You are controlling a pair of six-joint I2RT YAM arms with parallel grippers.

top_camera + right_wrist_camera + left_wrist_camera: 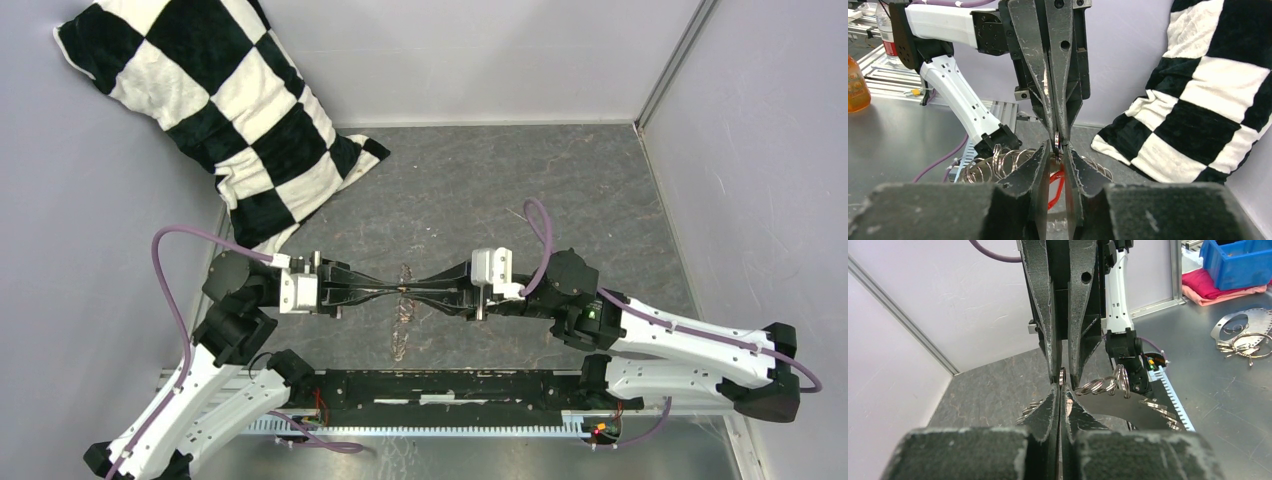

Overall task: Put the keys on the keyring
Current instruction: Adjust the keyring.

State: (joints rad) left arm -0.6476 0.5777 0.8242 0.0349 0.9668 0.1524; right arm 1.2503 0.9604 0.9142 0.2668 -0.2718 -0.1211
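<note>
Top external view has my two pincers meeting tip to tip above the middle of the worktop [520, 190], with the keyring [998, 162] strung from the spot where they meet. My left pincer [397, 290] is clenched on one link of the keyring. I judge that this keeps the chain lifted and steady, so the other arm has a fixed target. My right pincer [413, 290] has its jaws a narrow slit apart around a small metal piece [1062, 376], right against the left's tips. Whether it truly grips I cannot tell, nor whether that piece is the key or just another ring. Loops fan out to either side and the red tag [1055, 182] hangs beneath. Threading, as I judge it, is under way, not finished.
</note>
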